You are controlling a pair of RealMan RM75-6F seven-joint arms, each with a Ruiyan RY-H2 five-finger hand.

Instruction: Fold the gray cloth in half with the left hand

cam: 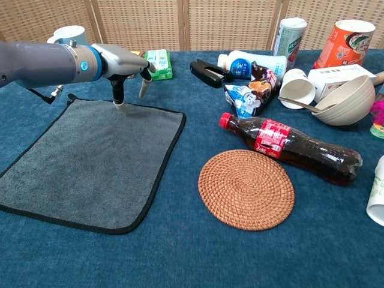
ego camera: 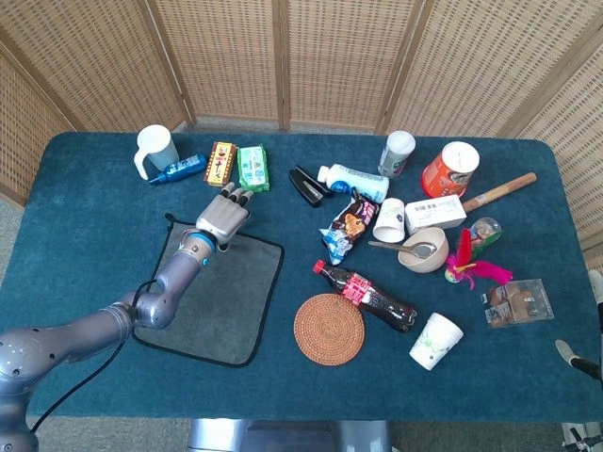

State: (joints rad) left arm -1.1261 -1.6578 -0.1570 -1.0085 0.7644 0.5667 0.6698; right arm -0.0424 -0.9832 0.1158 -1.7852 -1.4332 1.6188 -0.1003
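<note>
While the gray cloth [cam: 90, 162] lies flat on the table [cam: 198, 258], the left arm reaches over it, left hand [cam: 123, 63] palm-down at its far edge. Fingers spread, holding nothing; one fingertip [cam: 120, 103] touches the cloth's far hem. Right hand out of view.

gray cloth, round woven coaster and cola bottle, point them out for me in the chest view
gray cloth with black edging [cam: 90, 165], chest view, on the middle of its flat surface
round woven rattan coaster [cam: 246, 189], chest view, on its centre
plastic cola bottle with red label [cam: 291, 147], chest view, on the dark body beside the label
</note>
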